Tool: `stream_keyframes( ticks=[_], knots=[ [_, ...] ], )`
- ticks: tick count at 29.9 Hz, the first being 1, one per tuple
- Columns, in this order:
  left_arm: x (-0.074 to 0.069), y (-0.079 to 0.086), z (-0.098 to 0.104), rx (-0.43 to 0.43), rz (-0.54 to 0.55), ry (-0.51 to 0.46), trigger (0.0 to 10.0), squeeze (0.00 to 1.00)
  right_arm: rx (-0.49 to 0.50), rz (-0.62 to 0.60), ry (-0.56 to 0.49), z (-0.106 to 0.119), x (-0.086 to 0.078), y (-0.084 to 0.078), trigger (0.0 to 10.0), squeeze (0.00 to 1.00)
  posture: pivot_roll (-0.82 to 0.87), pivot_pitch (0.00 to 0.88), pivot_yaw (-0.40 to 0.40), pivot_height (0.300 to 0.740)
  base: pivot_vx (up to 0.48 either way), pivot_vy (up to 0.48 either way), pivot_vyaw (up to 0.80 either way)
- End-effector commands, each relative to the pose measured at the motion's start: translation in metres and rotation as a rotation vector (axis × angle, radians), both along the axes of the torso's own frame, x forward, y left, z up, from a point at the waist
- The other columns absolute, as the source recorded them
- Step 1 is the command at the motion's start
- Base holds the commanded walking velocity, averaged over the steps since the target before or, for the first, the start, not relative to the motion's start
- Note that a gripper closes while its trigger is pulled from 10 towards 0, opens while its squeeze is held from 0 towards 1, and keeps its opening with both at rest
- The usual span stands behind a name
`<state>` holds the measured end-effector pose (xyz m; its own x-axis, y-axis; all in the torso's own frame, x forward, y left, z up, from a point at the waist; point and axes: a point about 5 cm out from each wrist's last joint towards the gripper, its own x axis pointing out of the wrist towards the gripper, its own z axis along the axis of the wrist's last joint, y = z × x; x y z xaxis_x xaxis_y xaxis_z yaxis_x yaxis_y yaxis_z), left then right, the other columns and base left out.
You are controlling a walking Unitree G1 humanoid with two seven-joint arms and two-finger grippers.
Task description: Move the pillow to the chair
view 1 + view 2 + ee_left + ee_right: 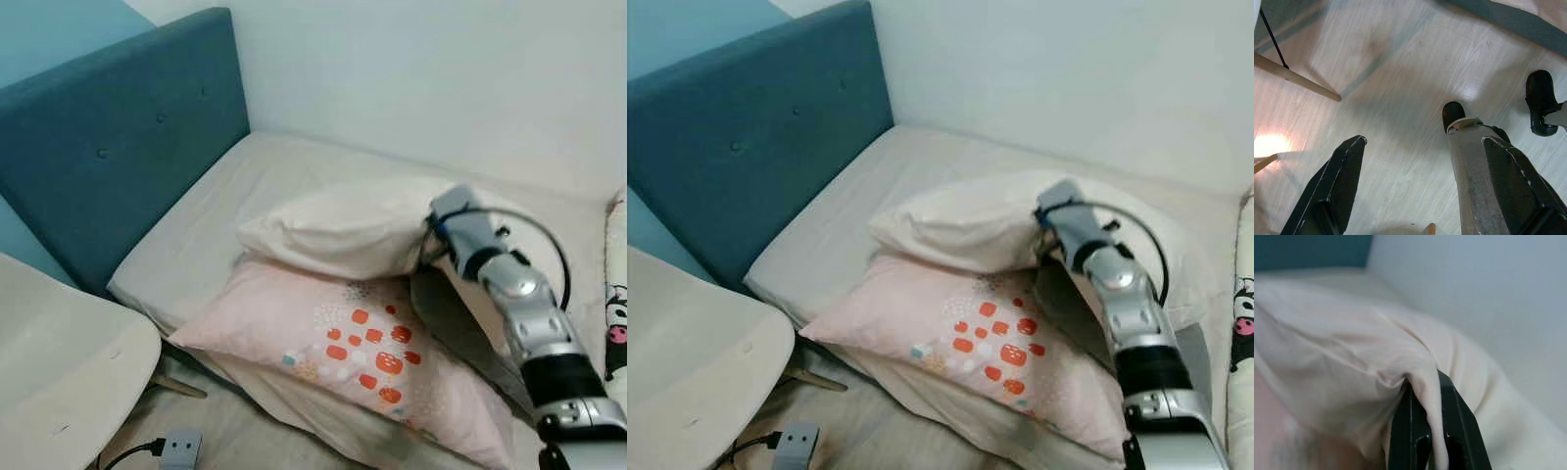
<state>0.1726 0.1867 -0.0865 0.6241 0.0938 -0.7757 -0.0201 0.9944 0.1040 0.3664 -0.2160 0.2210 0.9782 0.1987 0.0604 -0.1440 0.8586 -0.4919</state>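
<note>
The right hand [1425, 431] had pinched a fold of the cream pillow [343, 230], which lay atop the pink pillow [343, 343] on the bed [216, 215]. The grasp looked made; next I'd expect a lift and a carry left to the white chair [59, 372]. The left hand [1415, 181] hung open over the floor [1400, 73].

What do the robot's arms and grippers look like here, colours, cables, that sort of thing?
The right arm is built of silver-grey metal segments with black joint bands, and a thin black cable loops beside its wrist. The right gripper has two long black fingers. The left gripper has wedge-shaped black fingers with worn, pale edges.
</note>
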Motion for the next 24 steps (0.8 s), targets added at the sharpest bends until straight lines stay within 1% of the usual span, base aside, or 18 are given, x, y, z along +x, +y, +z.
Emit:
stream_keyframes(
  ticks=[1,2,3,6,7,8,9,10,11,12,14,15,16,18,20,22,24],
  knots=[
    [-0.003,0.006,-0.001,0.015,0.003,0.022,10.0,0.0,0.066,0.098,-0.175,0.042,-0.002,0.017,0.0,0.0,-0.25,0.123,0.062,0.74,0.0,0.0,0.0],
    [-0.002,0.007,-0.001,0.016,0.005,0.019,10.0,0.0,0.107,0.138,-0.224,0.056,-0.004,0.023,0.0,0.0,-0.25,0.122,0.063,0.74,0.0,0.0,0.0],
    [-0.002,0.007,-0.001,0.016,0.005,0.019,10.0,0.0,0.107,0.138,-0.224,0.056,-0.004,0.023,0.0,0.0,-0.25,0.122,0.063,0.74,0.0,0.0,0.0],
    [-0.001,0.006,0.0,0.019,0.0,0.02,10.0,0.0,0.194,0.264,-0.359,0.097,-0.013,0.045,0.0,0.0,-0.25,0.12,0.07,0.74,0.0,0.0,0.0],
    [-0.001,0.006,0.0,0.019,0.0,0.02,10.0,0.0,0.194,0.264,-0.359,0.097,-0.013,0.045,0.0,0.0,-0.25,0.12,0.07,0.74,0.0,0.0,0.0],
    [0.0,0.005,0.0,0.018,-0.004,0.021,10.0,0.0,0.212,0.34,-0.427,0.115,-0.021,0.057,0.0,0.0,-0.25,0.119,0.069,0.74,0.0,0.0,0.0],
    [0.0,0.004,0.0,0.017,-0.005,0.02,10.0,0.0,0.223,0.368,-0.45,0.122,-0.024,0.062,0.0,0.0,-0.25,0.117,0.069,0.74,0.0,0.0,0.0],
    [0.0,0.004,0.0,0.017,-0.005,0.02,10.0,0.0,0.223,0.368,-0.45,0.122,-0.024,0.062,0.0,0.0,-0.25,0.117,0.069,0.74,0.0,0.0,0.0],
    [0.001,0.002,0.0,0.016,-0.008,0.017,10.0,0.0,0.253,0.418,-0.49,0.134,-0.031,0.07,0.0,0.0,-0.25,0.115,0.069,0.74,0.0,0.0,0.0],
    [0.001,0.002,0.0,0.016,-0.008,0.017,10.0,0.0,0.253,0.418,-0.49,0.134,-0.031,0.07,0.0,0.0,-0.25,0.115,0.069,0.74,0.0,0.0,0.0],
    [0.001,0.0,0.0,0.014,-0.009,0.014,10.0,0.0,0.282,0.465,-0.52,0.143,-0.037,0.077,0.0,0.0,-0.25,0.113,0.067,0.74,0.0,0.0,0.0],
    [0.001,0.0,0.0,0.014,-0.009,0.014,10.0,0.0,0.282,0.465,-0.52,0.143,-0.037,0.077,0.0,0.0,-0.25,0.113,0.067,0.74,0.0,0.0,0.0],
    [0.002,0.0,0.0,0.015,-0.011,0.012,10.0,0.0,0.308,0.526,-0.543,0.151,-0.044,0.085,0.0,0.0,-0.24,0.11,0.068,0.74,0.0,0.0,0.0],
    [0.002,0.0,0.0,0.015,-0.011,0.012,10.0,0.0,0.308,0.526,-0.543,0.151,-0.044,0.085,0.0,0.0,-0.24,0.11,0.068,0.74,0.0,0.0,0.0],
    [0.003,0.001,0.001,0.018,-0.006,0.008,10.0,0.0,0.332,0.595,-0.547,0.155,-0.05,0.092,0.0,0.0,-0.24,0.108,0.067,0.74,0.0,0.0,0.0],
    [0.005,0.002,0.002,0.019,0.011,-0.003,10.0,0.0,0.326,0.641,-0.523,0.152,-0.052,0.099,0.0,0.0,-0.24,0.108,0.066,0.74,0.0,0.0,0.8],
    [0.005,0.003,0.002,0.022,0.021,-0.006,10.0,0.0,0.322,0.654,-0.5,0.146,-0.052,0.102,0.0,0.0,-0.24,0.107,0.064,0.74,0.0,0.0,0.8]
  ],
)
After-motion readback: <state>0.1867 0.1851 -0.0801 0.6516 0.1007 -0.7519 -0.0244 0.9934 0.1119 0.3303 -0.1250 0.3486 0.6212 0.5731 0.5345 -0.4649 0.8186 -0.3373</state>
